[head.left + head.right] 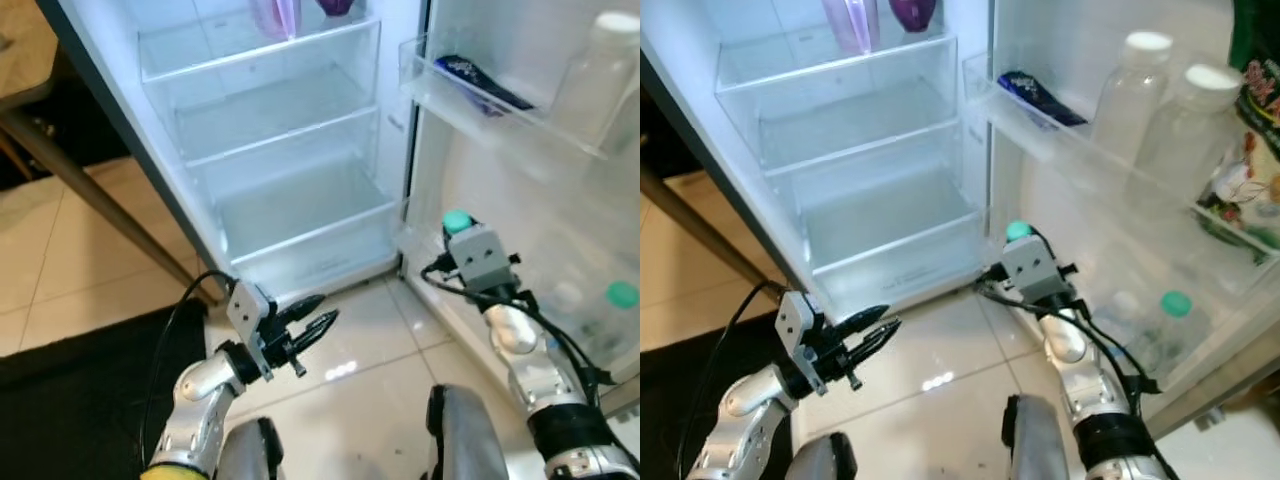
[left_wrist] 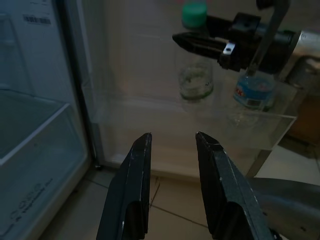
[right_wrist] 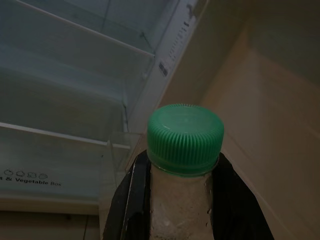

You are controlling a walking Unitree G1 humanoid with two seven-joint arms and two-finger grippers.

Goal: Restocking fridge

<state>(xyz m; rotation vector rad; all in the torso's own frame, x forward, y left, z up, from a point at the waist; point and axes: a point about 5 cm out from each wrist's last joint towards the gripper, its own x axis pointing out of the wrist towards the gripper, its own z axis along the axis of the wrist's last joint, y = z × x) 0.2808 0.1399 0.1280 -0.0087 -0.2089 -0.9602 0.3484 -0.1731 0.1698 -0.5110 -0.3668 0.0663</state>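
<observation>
Right gripper [image 3: 182, 200], lower centre of its wrist view: jaws clamped on upright green-capped bottle [image 3: 185, 150], door shelf [image 2: 260, 117] just beyond. Left gripper [image 1: 315, 322], lower left, jaws parted and empty.

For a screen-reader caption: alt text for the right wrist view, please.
The right pincer grips a clear bottle with a green cap, a black finger on each side of its neck. Behind it, the open fridge's clear drawers.

You see the clear bottle [image 3: 181, 200] with its green cap [image 3: 185, 138] standing upright at the lower door shelf [image 2: 200, 112] of the open fridge [image 1: 280, 160], clamped between black fingers [image 3: 125, 200].
</observation>
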